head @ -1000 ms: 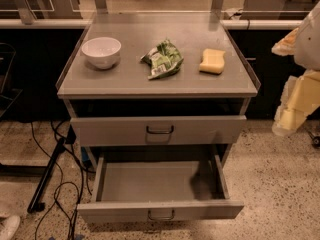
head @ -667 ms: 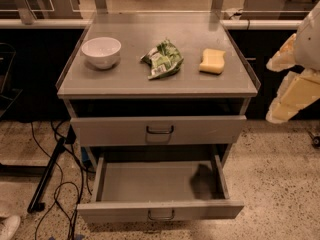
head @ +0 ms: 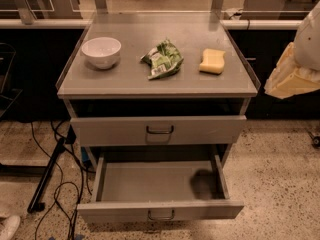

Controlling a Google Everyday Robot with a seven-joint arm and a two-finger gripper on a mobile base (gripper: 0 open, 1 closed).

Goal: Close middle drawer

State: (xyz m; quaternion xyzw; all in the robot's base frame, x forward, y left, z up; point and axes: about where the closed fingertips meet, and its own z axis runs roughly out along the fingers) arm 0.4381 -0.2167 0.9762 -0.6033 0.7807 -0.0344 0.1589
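The middle drawer (head: 160, 184) of the grey metal cabinet is pulled far out. It is a wide shallow tray, empty inside, with a flat front and a small bar handle (head: 161, 215). The taller-fronted uppermost drawer (head: 159, 130) above it stands slightly out, with a dark gap over it. The lowest drawer is hidden under the open one. My gripper (head: 292, 79), a cream-coloured shape under the white arm (head: 309, 36), hangs at the right edge of the view. It is higher than the cabinet top and to the right of the cabinet, apart from the drawers.
On the cabinet top (head: 125, 81) are a white bowl (head: 101, 52), a green crumpled bag (head: 162, 59) and a yellow sponge (head: 213, 61). Black cables and a dark bar (head: 47, 176) lie on the speckled floor at the left. Dark counters run behind.
My gripper has mostly closed at the cabinet's right side. The drawers and the things on top have not moved.
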